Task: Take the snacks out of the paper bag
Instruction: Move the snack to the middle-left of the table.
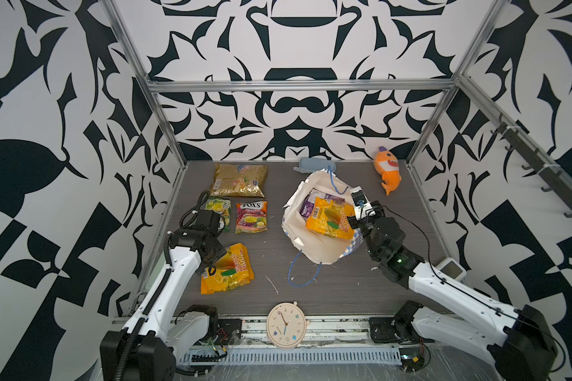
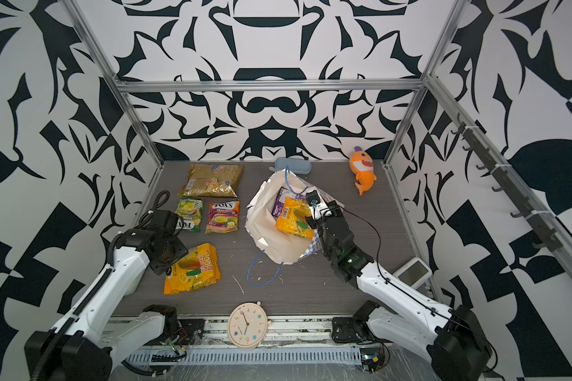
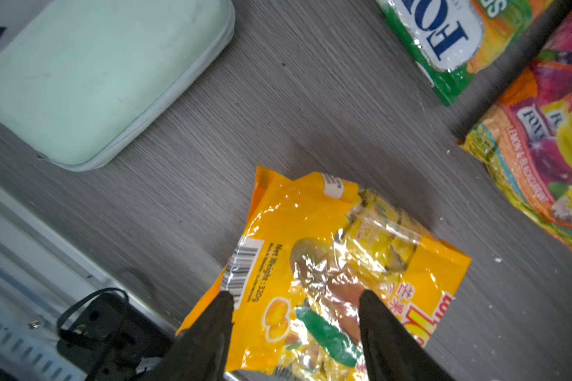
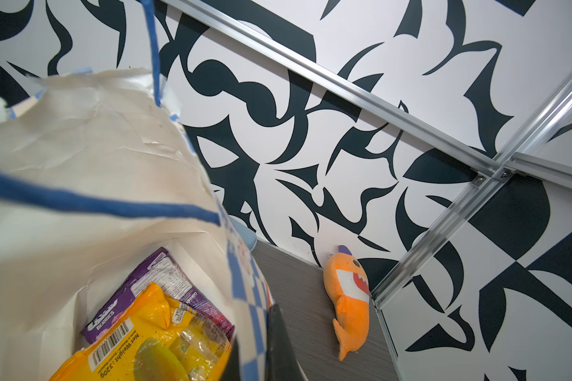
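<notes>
Packet (image 4: 152, 283) lettering "BERRIES", right wrist view only

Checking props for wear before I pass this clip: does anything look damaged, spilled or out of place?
Yes. The paper bag sits tilted, its rim ragged and torn-looking, with the right fingers pinching its checked wall. White flecks litter the table near it.

The left gripper (image 3: 294, 306) is hovering over an orange-yellow candy packet (image 3: 311, 224) that is lying flat on the grey wood-grain table (image 3: 311, 109), its two black fingers (image 3: 387, 333) standing apart with their tips over the packet's near end. A green packet (image 3: 443, 43) and a red-orange packet (image 3: 542, 155) are lying side by side further off, and a pale green zip case (image 3: 96, 76) is resting well apart from all three.
</notes>
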You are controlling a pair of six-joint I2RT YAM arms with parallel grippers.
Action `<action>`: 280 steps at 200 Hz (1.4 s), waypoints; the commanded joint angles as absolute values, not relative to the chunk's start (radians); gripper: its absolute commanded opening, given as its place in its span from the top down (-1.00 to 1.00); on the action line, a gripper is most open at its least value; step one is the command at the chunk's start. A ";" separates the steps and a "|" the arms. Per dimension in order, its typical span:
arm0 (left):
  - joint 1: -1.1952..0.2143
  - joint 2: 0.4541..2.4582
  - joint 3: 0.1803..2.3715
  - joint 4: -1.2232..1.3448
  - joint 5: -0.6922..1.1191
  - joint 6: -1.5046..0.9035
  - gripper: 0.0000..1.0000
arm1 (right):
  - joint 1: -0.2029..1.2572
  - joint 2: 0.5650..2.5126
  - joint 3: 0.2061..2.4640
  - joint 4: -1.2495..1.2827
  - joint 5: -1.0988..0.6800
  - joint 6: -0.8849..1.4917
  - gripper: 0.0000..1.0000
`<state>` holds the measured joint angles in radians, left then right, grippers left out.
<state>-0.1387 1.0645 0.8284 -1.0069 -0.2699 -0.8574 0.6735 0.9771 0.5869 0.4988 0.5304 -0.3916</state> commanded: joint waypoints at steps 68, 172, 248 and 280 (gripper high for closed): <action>-0.115 1.210 0.736 -0.779 -0.278 -0.819 -0.18 | 0.670 0.949 0.612 0.594 0.507 -0.375 1.00; -0.117 1.431 0.870 -0.603 -0.306 -0.696 -0.05 | 0.669 0.916 0.618 0.560 0.514 -0.368 1.00; -0.193 1.219 0.954 -0.841 -0.271 -0.748 -0.06 | 0.669 0.937 0.627 0.558 0.514 -0.368 1.00; -0.418 1.189 0.954 -0.968 -0.286 -0.908 0.40 | 0.669 0.961 0.627 0.580 0.513 -0.368 1.00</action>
<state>-0.2863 1.1973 0.9482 -0.7959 -0.2882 -0.7681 0.6689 0.9546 0.5869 0.4713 0.5270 -0.3866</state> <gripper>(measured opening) 0.343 0.050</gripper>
